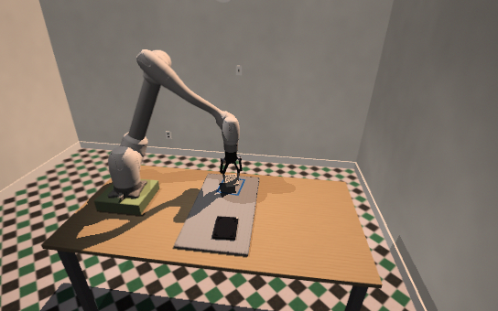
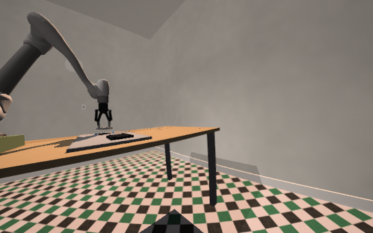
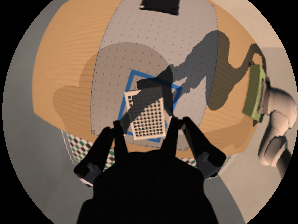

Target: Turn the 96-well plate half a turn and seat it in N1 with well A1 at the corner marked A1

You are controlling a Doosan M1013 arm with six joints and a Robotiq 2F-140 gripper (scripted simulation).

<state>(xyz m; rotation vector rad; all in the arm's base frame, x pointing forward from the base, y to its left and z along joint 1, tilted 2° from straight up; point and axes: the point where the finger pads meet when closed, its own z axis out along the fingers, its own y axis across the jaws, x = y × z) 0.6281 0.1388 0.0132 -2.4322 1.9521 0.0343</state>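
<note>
- The landmark is the grey deck [image 1: 197, 229], a flat mat lying in the middle of the wooden surface [image 1: 311, 229].
- On the near end of the deck sits the plate nest N1 [image 1: 225, 228]. It looks like a dark rectangle, and no plate is in it.
- On the far end of the deck is the bench spot B1 [image 1: 241, 187], a blue taped outline.
- Just above that far end hangs the gripper [image 1: 230, 174]. Its fingers are clamped on the 96-well plate [image 1: 230, 178].
- The plate is in the air over B1. In the wrist view the plate [image 3: 149, 117] is a pale grid of little wells, and the blue outline [image 3: 136, 76] peeks out behind it. The side view shows a small gap between the plate and the deck.
- I cannot tell from here which corner of the plate is the cut one.
- The plate looks like thin, hard plastic. I think it is light and stiff, so it will not bend, but its smooth sides could slip if the squeeze is weak.
- It is best held by two opposite side walls, near the middle, so it stays level. A tilted plate might catch on the nest's locators and not sit flat.
- Past the deck's left side, the arm stands on a green base block [image 1: 146, 199] on the same surface.
- Beyond the deck is only the checkered floor [image 1: 293, 170] and the grey wall.
</note>
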